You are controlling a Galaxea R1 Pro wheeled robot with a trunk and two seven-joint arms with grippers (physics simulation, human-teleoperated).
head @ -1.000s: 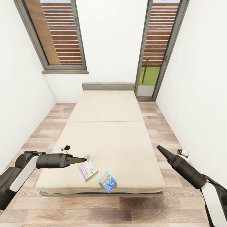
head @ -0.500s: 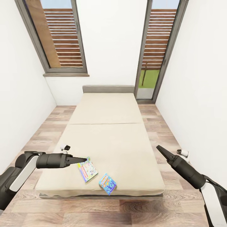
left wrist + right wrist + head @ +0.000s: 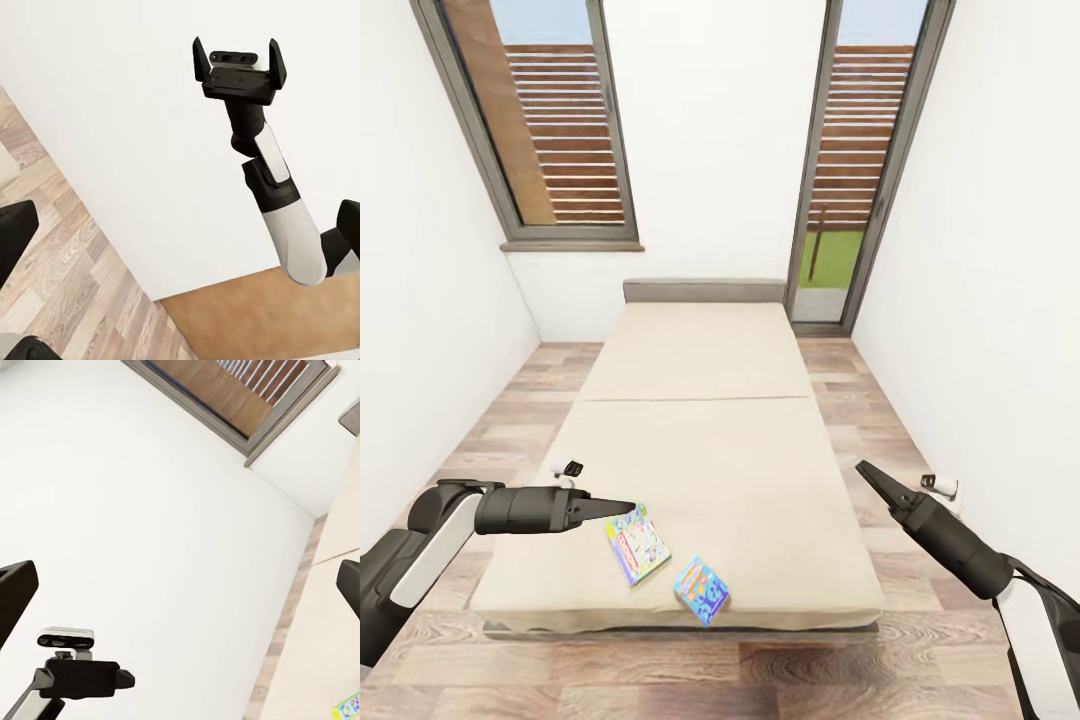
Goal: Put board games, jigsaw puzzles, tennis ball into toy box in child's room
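**Head view: two board games at the foot of the bed**

Head view, lower corners: both arms reach forward over the wood floor (image 3: pixel 660 675). The left claw (image 3: pixel 622 507) at lower left points toward the bed's near left part, its tip just beside one game; the right claw (image 3: pixel 865 472) at lower right hangs off the bed's right side. In the head view both look like closed points, but each wrist view shows the opposite claw with its two fingers spread apart and nothing between them: the right claw (image 3: pixel 238 58) and the left claw (image 3: pixel 82 673).

On the beige bed (image 3: pixel 700 440), near its bottom edge, lie two board games: a colourful one (image 3: pixel 638 543) left of centre, and a blue one (image 3: pixel 701 588) just beside it, lower and to the right, apart from it.

Farther up the frame stand the grey headboard (image 3: pixel 704 291), a slatted window (image 3: pixel 555 120) at upper left and a glass door (image 3: pixel 855 170) at upper right.
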